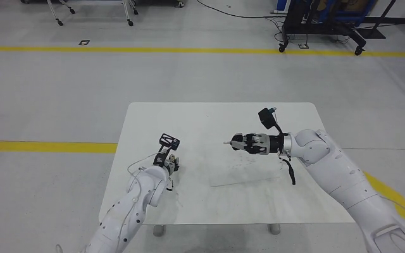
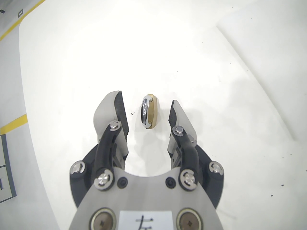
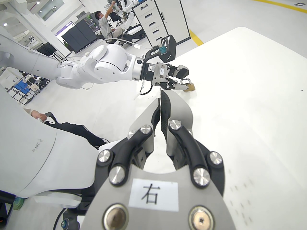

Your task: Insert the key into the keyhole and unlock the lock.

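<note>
Your left gripper (image 2: 146, 101) is spread around the small brass padlock with a steel shackle (image 2: 150, 114), which sits ungripped on the white table (image 2: 168, 37). Well apart from the padlock, your right gripper (image 3: 161, 99) is pressed together, seemingly pinching a thin metal key (image 1: 226, 143). Insertion and unlocking are still to do.

2 glossy white arms (image 1: 323, 155); the left gripper (image 2: 146, 96) is silver (black ribbed pads (image 2: 121, 116)).
</note>
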Controlling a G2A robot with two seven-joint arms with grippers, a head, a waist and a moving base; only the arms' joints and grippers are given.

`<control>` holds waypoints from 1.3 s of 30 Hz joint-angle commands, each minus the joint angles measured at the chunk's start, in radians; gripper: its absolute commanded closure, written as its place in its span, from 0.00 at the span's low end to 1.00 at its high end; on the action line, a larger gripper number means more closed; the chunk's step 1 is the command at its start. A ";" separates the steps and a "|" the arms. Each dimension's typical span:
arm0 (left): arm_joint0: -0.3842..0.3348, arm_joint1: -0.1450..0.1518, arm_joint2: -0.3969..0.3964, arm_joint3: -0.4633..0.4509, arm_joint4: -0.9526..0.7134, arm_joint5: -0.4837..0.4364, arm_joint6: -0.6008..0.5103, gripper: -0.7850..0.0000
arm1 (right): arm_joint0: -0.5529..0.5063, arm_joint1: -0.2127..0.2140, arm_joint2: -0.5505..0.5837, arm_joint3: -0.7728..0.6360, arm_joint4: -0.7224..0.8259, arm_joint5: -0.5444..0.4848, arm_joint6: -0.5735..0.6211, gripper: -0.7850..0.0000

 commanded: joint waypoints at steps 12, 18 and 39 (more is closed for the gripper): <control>-0.016 -0.011 0.002 0.021 0.038 0.013 -0.032 1.00 | 0.000 0.000 0.000 0.000 0.000 0.000 0.000 1.00; -0.021 -0.016 -0.002 0.030 0.043 0.014 -0.036 1.00 | 0.000 0.000 0.000 0.000 0.000 0.000 0.000 1.00; -0.030 -0.015 -0.126 0.057 -0.334 -0.218 0.055 1.00 | 0.000 0.000 0.000 0.000 0.000 0.000 0.000 1.00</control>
